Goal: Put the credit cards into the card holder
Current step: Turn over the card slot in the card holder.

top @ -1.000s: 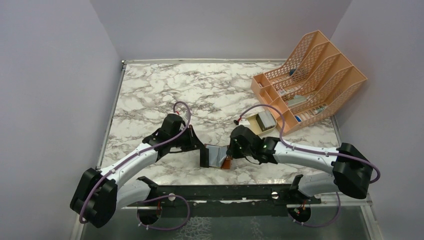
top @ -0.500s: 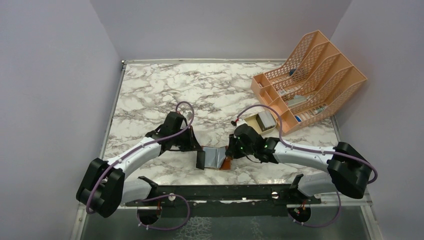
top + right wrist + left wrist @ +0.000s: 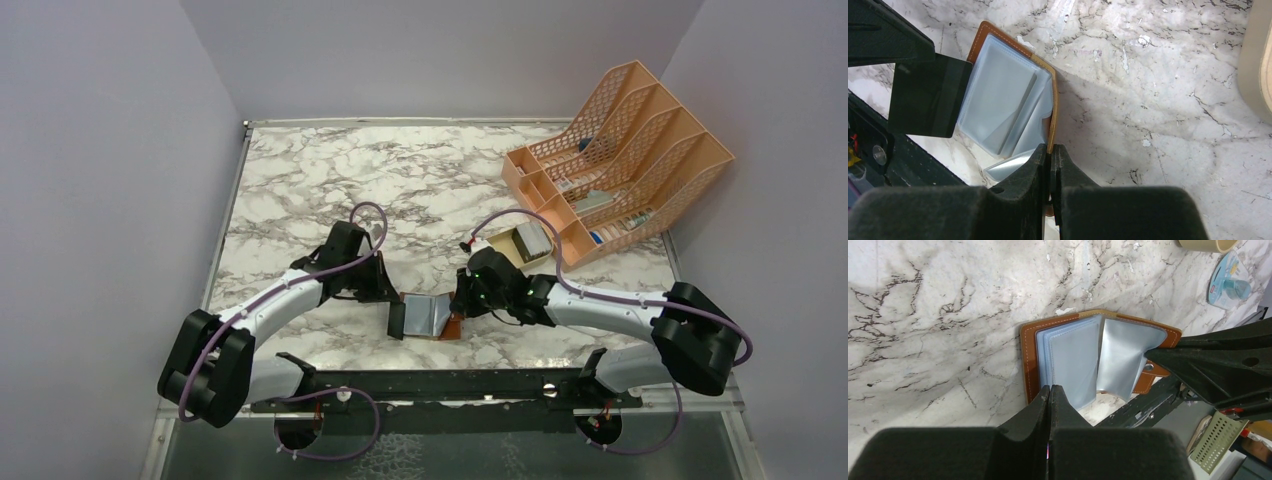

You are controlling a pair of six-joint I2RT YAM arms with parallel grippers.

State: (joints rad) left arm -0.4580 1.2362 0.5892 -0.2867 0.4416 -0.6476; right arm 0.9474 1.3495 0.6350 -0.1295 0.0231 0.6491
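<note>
Two arms meet near the front of the marble desk [image 3: 420, 180] over the open card holder [image 3: 1003, 100], which lies with its right side held up and its clear sleeves [image 3: 1073, 360] facing up. The right claw [image 3: 1050, 149] is pinched tight on the holder's brown leather edge, pinning it in place. The left claw [image 3: 1049, 392], fully closed, grips a dark card [image 3: 928, 97] by one edge at the holder's opposite side. In the right wrist view the card's corner just overlaps the outer sleeve, though whether it touches cannot be told. Over the past second the left arm has swung in at the elbow and drawn the card slightly toward its own side, so more of the grey sleeves now shows between the two claws. The right claw has kept its hold. The shift reads as a realignment rather than an insertion: the card is not yet in any pocket, and the next move likely needs its leading edge matched to a sleeve mouth. The orange mesh rack [image 3: 640, 100] and tan tray [image 3: 508, 252] stand close together at the far right.
</note>
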